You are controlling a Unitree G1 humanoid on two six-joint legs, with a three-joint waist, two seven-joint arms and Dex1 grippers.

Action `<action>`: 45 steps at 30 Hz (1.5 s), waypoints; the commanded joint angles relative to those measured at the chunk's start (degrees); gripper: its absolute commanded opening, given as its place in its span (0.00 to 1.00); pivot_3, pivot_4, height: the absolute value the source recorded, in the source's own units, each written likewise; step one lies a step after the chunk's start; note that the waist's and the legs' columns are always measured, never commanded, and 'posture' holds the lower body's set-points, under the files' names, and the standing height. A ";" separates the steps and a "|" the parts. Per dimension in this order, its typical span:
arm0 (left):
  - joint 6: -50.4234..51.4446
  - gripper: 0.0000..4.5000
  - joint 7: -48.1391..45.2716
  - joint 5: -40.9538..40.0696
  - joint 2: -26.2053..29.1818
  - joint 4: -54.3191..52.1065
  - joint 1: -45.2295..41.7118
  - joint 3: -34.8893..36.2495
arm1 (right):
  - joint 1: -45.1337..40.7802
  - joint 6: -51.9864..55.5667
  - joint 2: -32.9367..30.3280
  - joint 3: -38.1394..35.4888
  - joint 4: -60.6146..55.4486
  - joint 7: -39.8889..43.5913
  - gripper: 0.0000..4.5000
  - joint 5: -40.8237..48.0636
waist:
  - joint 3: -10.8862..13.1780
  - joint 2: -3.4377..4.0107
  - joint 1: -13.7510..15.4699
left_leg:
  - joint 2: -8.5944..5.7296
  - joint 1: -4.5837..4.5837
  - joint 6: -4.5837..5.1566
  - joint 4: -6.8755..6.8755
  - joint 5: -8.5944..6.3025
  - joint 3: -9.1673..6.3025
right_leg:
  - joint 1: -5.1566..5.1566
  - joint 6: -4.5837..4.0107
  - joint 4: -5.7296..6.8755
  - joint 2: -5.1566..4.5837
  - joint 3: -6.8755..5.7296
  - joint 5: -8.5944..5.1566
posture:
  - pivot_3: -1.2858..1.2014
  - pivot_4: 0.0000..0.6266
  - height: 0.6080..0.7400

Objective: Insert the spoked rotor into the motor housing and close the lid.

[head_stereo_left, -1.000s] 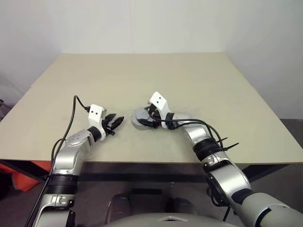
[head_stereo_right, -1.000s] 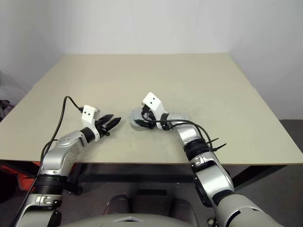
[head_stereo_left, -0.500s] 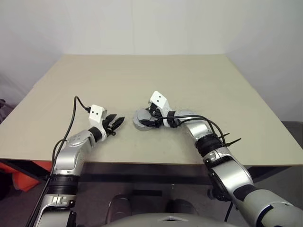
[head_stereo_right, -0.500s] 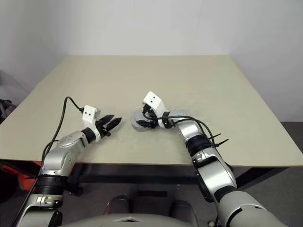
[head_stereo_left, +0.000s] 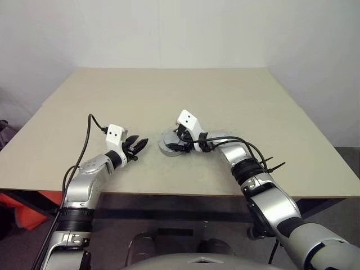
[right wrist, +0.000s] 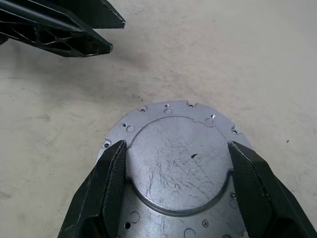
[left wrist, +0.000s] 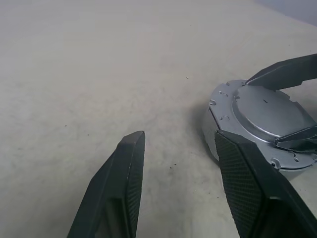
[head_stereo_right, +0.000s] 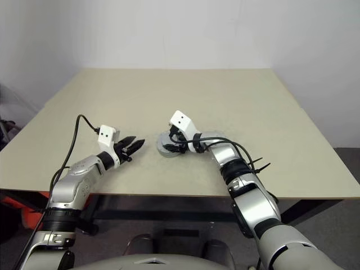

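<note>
The motor housing [head_stereo_left: 167,148] is a short round grey casing that stands on the table near its front edge. A flat silver lid [right wrist: 178,163] with a raised round centre lies on top of it. My right gripper [right wrist: 177,145] reaches over the housing, and its two fingers press against opposite sides of the lid's raised centre. My left gripper [head_stereo_left: 140,144] hovers just left of the housing [left wrist: 210,141], open with nothing between its fingers [left wrist: 124,173]. The spoked rotor is hidden.
The beige table [head_stereo_left: 169,95] spreads wide behind and to both sides of the housing. Its front edge runs close below both grippers. A black cable loops off each wrist.
My right forearm has swung a little and its wrist has turned slightly, with the gripper still on the lid. The left arm has kept still.
</note>
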 commanded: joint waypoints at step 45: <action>-1.09 0.53 0.13 0.67 0.03 -1.76 -1.12 0.23 | 0.85 -0.09 1.48 -5.38 -4.19 3.94 0.69 3.05 | 0.15 -0.13 -0.34 | 0.07 -1.31 -0.02 -0.31 0.02 0.07 | -1.49 -0.45 0.04 0.11 -0.01 0.19 | 0.52 0.00 1.00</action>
